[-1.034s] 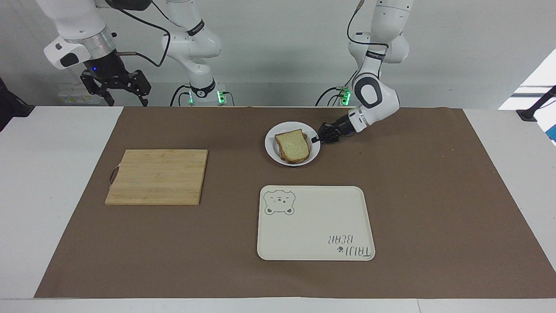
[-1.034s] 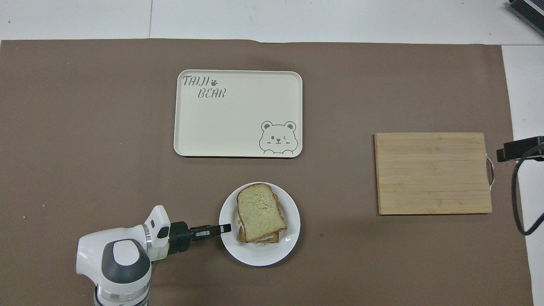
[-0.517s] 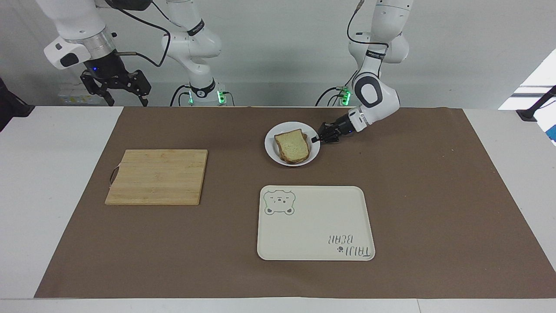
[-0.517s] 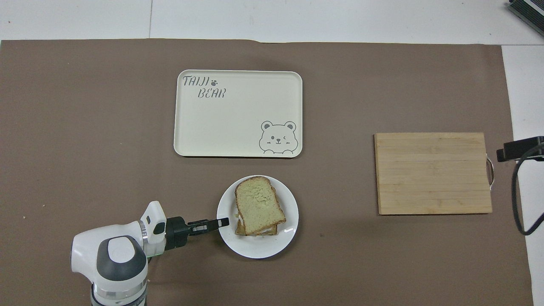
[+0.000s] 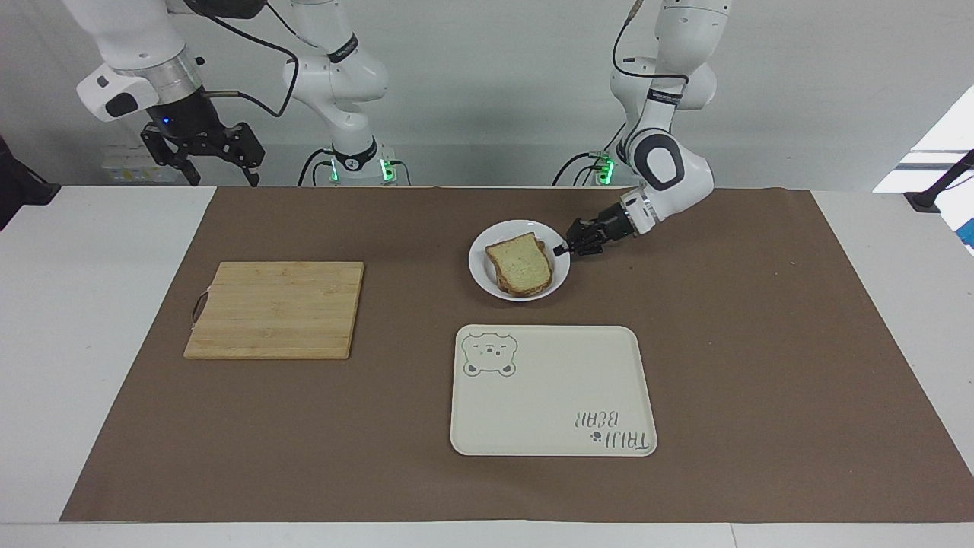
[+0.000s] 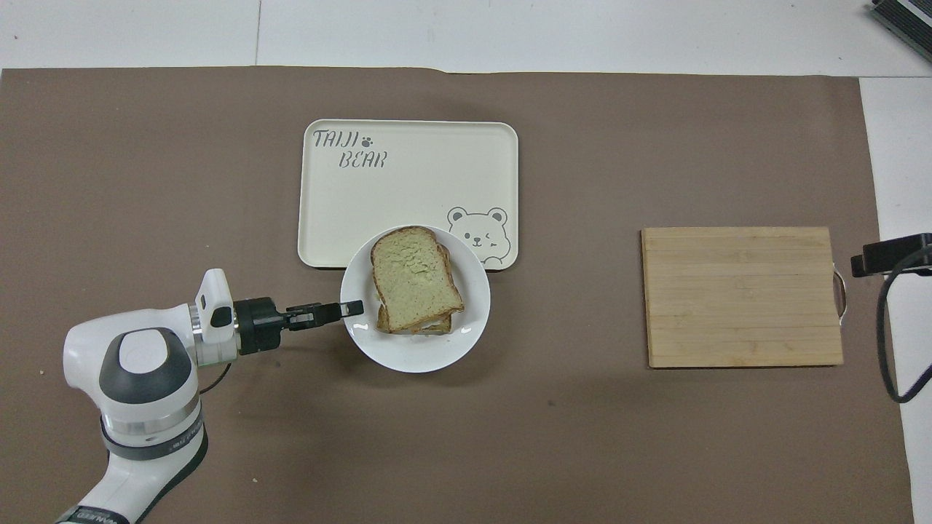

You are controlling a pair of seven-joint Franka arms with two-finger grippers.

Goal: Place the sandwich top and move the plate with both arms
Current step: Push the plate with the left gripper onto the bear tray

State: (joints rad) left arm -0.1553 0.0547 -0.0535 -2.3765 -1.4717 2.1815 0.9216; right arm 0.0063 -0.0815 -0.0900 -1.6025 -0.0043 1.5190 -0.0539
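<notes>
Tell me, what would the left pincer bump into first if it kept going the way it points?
The left pincer already grips the plate rim; straight on, it would likely meet the bread first.

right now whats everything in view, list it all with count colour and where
sandwich top: 1, pale with brown crust, topping a stack on the plate
plate: 1, white, carried above the mat, beside the tray's nearer edge
tray: 1, cream, bear drawing, farther from the robots
cutting board: 1, light wood, toward the right arm's end
mat: 1, brown, covering the table
left gripper: 1, black, clamped on the plate's rim
right gripper: 1, black, open, waiting raised at its own end
</notes>
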